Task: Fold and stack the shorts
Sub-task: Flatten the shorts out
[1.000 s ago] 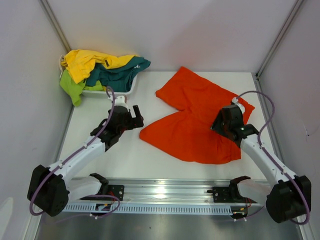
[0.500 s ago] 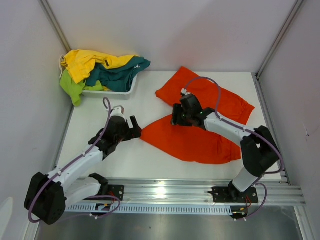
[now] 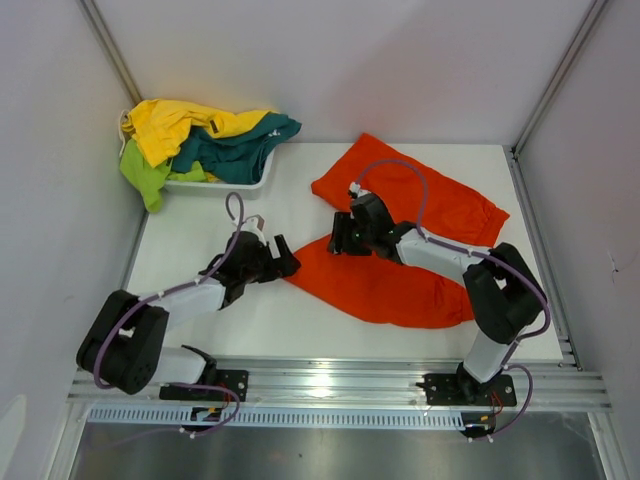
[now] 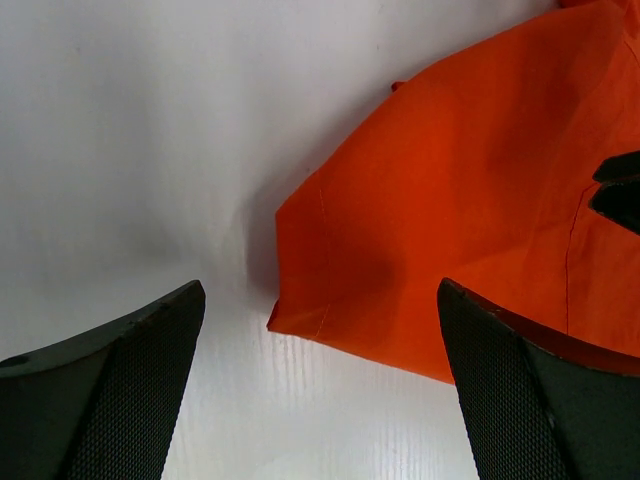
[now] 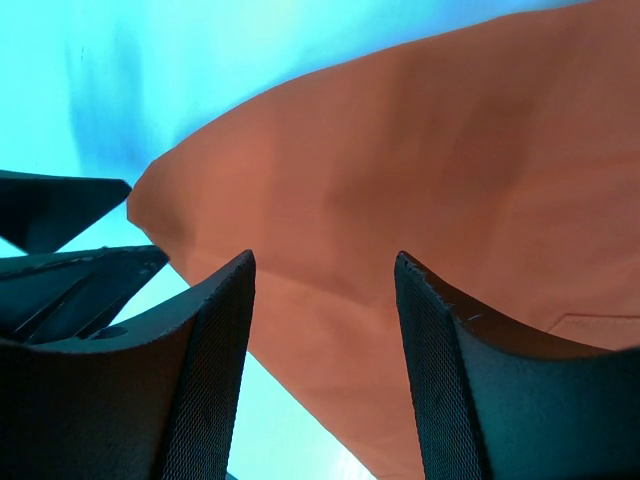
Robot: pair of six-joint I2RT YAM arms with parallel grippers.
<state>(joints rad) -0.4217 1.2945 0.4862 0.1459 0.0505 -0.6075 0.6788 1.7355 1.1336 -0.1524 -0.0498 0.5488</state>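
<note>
The orange shorts [image 3: 400, 240] lie spread flat on the white table, legs pointing left. My left gripper [image 3: 288, 264] is open at the tip of the near leg; in the left wrist view the leg's corner [image 4: 300, 318] lies on the table between my wide-open fingers [image 4: 110, 390]. My right gripper [image 3: 338, 240] is open just above the same leg, near the crotch; the right wrist view shows orange fabric [image 5: 400, 220] between its fingers [image 5: 215, 370], nothing held. Yellow [image 3: 170, 125], teal [image 3: 235, 145] and lime-green [image 3: 143, 175] shorts are heaped in the basket.
The white plastic basket [image 3: 240, 183] stands at the far left corner of the table [image 3: 250, 310]. White walls enclose the table on three sides. A metal rail [image 3: 330, 385] runs along the near edge.
My right arm swung from the shorts' right side across to the near leg by the crotch. My left gripper moved right to that leg's tip.
</note>
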